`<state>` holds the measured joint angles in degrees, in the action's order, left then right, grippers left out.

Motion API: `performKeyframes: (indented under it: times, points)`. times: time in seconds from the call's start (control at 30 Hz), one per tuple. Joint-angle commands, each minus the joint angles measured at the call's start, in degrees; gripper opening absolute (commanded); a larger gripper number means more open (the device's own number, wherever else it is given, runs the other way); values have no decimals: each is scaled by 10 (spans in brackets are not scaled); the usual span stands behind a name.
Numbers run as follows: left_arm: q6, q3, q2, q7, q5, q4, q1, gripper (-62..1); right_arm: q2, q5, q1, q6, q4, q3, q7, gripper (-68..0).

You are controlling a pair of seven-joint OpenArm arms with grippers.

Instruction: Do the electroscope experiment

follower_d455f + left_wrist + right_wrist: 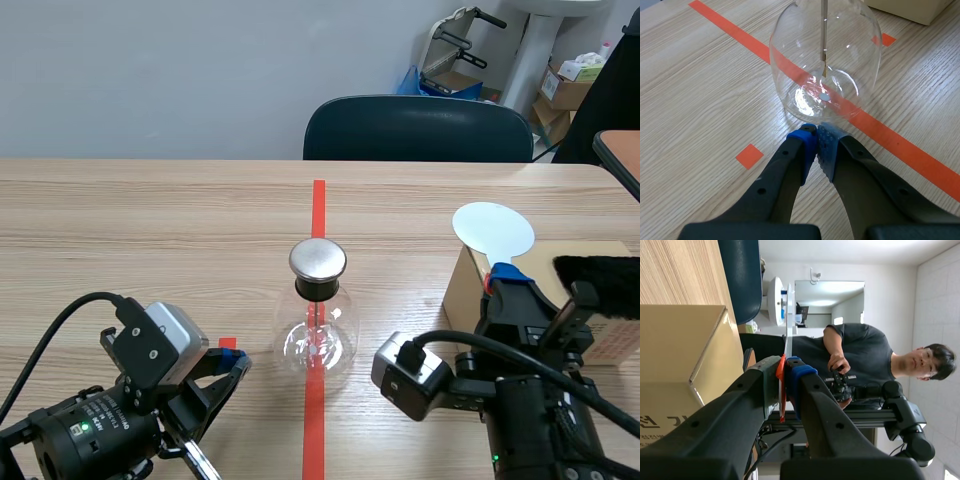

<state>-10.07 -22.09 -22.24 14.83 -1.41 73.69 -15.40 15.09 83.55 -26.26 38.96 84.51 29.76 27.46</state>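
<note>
Right end effector [785, 365], rolled sideways, is clamping a disc [493, 228]; left end effector [816, 137] is sitting low, closed.
Metal-capped glass flask [318, 330] is standing just ahead of it.

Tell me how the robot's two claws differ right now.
The left gripper is shut on nothing; the right gripper is shut on the orange handle of a white paddle. The left gripper points at the glass electroscope; the right gripper stands beside the cardboard box. Both have thick black fingers.
</note>
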Motion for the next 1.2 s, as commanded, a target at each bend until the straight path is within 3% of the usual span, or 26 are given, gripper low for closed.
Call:
performKeyframes:
  times: [0.0,0.13,0.2,0.33,0.5,0.73,0.9,1.17]
  points:
    - [1,3,3,8,3,11,0,-567,6,2,3,7,12,-2,2,-665]
    - [-9,1,-6,25,4,12,-3,-566,7,-5,2,8,12,-2,-20,-665]
    - [-22,1,-16,60,7,12,-10,-547,8,-16,-3,24,12,-5,-32,-665]
    - [-47,-2,-37,129,8,18,-28,-427,7,-35,-29,57,24,-45,-91,-665]
    - [-62,-12,-63,177,8,36,-49,-325,3,-96,-69,59,32,-126,-206,-665]
    - [-61,-19,-94,176,8,97,-92,-306,-26,-188,-82,59,31,-256,-391,-665]
    - [-59,-19,-120,145,8,163,-122,-231,-41,-254,-81,59,28,-335,-520,-665]
    - [-44,-10,-141,106,8,246,-166,-232,-66,-292,-78,59,-19,-426,-652,-665]
